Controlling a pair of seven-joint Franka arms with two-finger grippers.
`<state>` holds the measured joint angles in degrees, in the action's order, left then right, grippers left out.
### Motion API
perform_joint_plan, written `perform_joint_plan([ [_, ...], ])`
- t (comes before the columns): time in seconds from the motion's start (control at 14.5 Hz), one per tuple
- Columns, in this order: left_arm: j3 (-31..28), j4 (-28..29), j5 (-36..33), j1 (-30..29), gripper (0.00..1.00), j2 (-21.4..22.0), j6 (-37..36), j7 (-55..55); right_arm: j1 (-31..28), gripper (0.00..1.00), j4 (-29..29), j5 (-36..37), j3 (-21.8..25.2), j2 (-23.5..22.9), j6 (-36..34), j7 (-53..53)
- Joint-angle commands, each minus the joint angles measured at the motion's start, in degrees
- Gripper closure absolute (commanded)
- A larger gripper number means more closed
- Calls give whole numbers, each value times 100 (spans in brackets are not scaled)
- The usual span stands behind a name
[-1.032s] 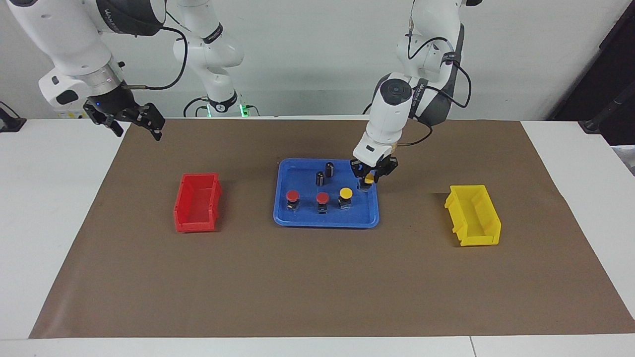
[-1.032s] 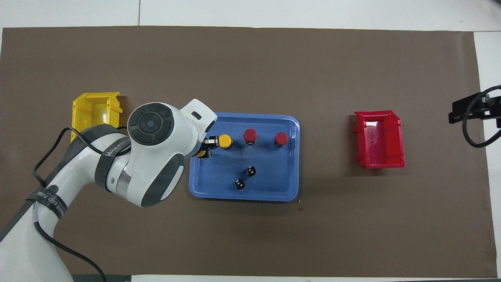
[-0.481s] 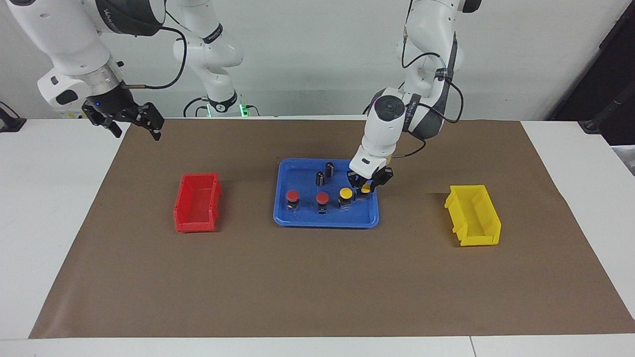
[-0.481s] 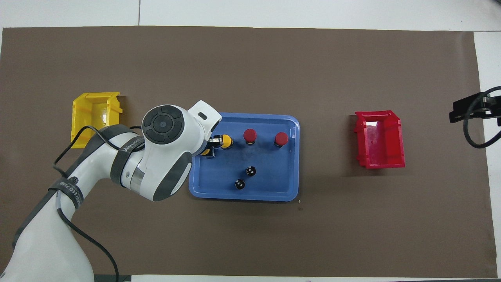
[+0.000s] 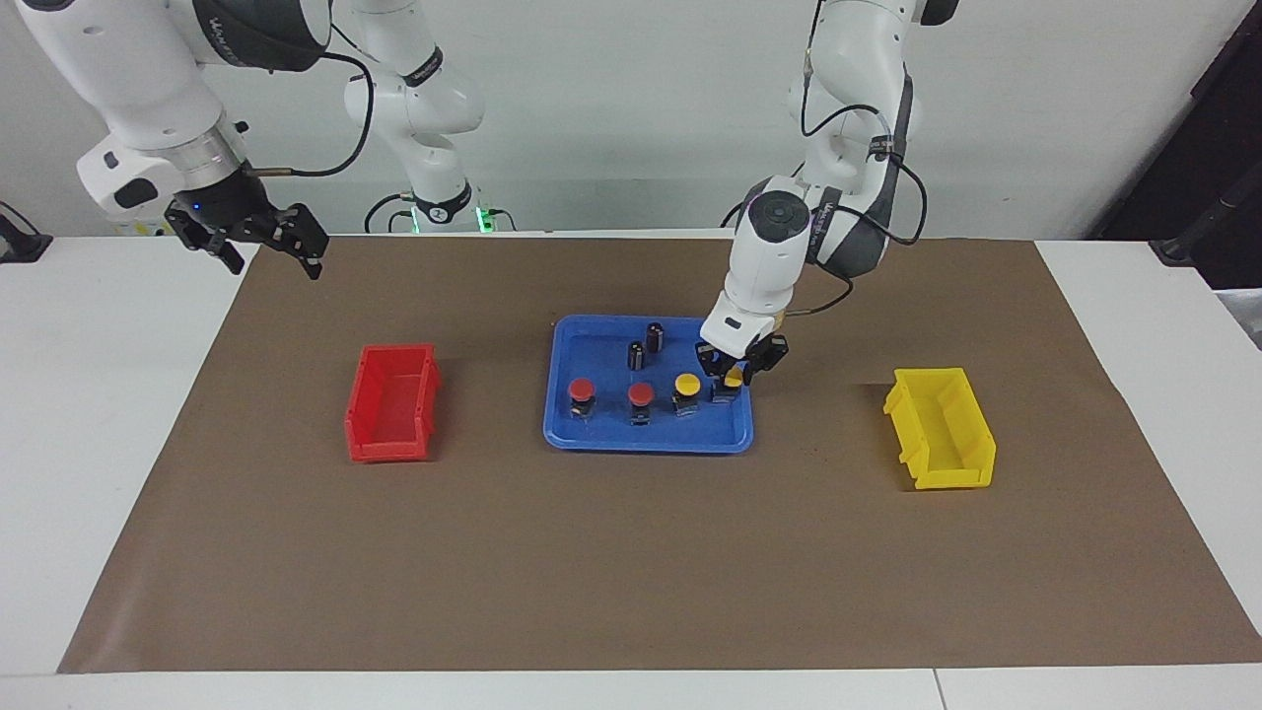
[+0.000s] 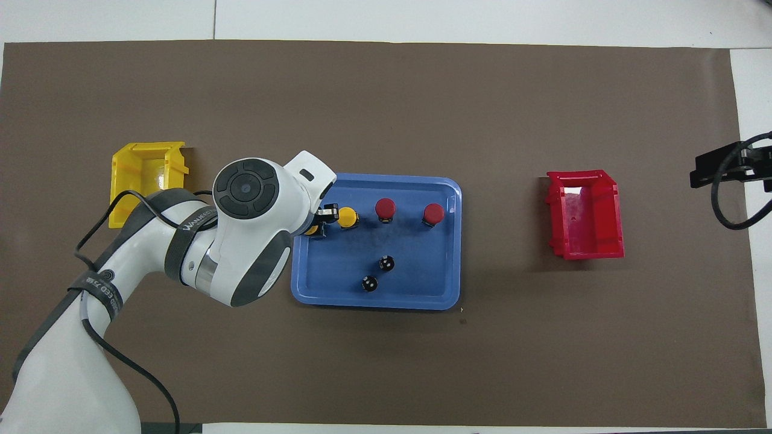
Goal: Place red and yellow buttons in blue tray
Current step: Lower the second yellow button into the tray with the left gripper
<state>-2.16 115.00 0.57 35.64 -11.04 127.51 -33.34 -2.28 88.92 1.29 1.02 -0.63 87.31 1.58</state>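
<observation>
Left claw (image 5: 731, 375) low in blue tray (image 5: 601, 434) at the left arm's end, fingers close around a yellow button (image 5: 730, 379); whether it's gripped or just released, cannot tell. Other yellow button (image 5: 686, 391) just beside it, two red buttons (image 5: 641, 401) in the same row. Right claw (image 5: 264, 240) open, empty, waiting over worktop edge.

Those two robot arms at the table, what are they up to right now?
The left hand is down over a yellow button at the edge of the blue tray toward the left arm's end. Another yellow button and two red buttons already stand in that tray. The right hand waits in the air over the table's edge.
</observation>
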Motion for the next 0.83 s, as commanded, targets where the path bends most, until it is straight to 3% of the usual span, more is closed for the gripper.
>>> perform_joint_plan([
  [0.0, -30, -74, -198, 92, 7, 84, -173, -111, -27, 0, 161, 20, -23, 99, 233, -141],
  [0.14, -30, -275, -206, 101, 0, 180, -680, -50, -36, 0, 152, -15, -23, 90, 233, -141],
  [0.41, -83, -792, -198, 4, 0, 647, -1840, 388, -27, 0, 126, -24, -23, 90, 181, -132],
  [0.55, -109, -1180, -198, -328, 0, 734, -2421, 983, -27, 0, 126, -24, -23, 90, 189, -132],
  [0.76, -136, -1208, -198, -881, 0, 1147, -2870, 1794, -27, 0, 126, -24, -32, 90, 163, -141],
])
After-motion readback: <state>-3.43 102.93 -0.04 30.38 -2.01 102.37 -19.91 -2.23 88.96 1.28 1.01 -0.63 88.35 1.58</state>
